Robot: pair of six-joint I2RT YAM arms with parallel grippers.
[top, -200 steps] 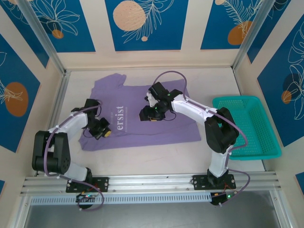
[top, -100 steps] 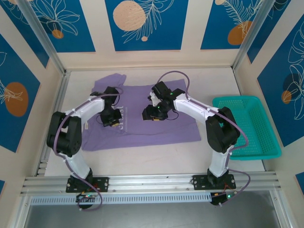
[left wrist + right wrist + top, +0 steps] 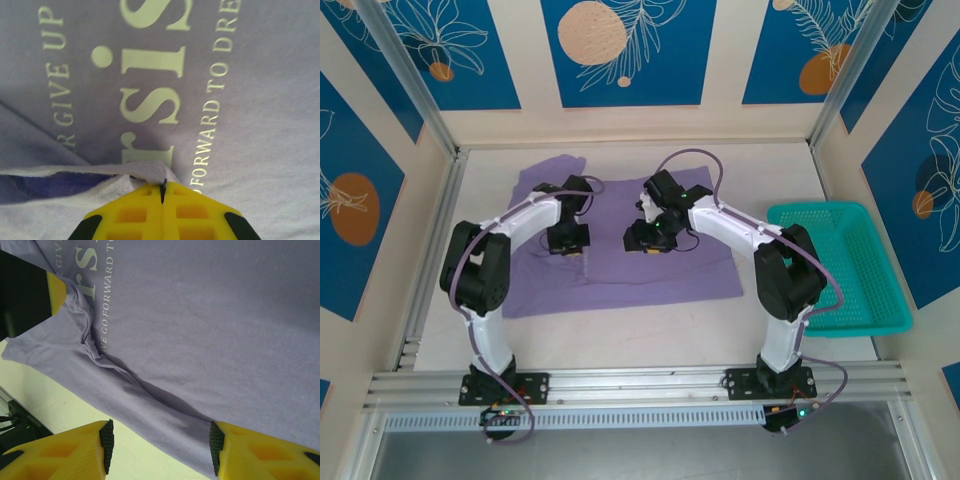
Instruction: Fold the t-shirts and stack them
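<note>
Your left arm (image 3: 520, 215) has swung away from the near-left part of the t-shirt (image 3: 650, 275) since a second ago. The left gripper (image 3: 567, 240) now sits farther back and closer to the centre, while the right gripper (image 3: 645, 238) has hardly shifted.

From the top camera, you have the shirt spread over the left and middle of the table (image 3: 760, 170), one sleeve reaching toward the far-left corner. The two grippers hang over its chest, near each other but apart. A bare strip of table runs along the shirt's near edge, another along the back wall, and a narrow gap separates the right hem from the teal basket (image 3: 817, 207) on the right side.

On your left wrist camera, the yellow fingers (image 3: 135, 215) are pressed together on a raised fold of the shirt's edge, its pale seam curling up just ahead of the tips. The white lettering (image 3: 150, 107) lies flat beyond.

On your right wrist camera, the pads (image 3: 106, 440) stand spread with nothing between them, hovering above the shirt's near edge where it meets bare table. A creased ridge runs from that edge up to the left gripper's pinch in the top-left corner.
</note>
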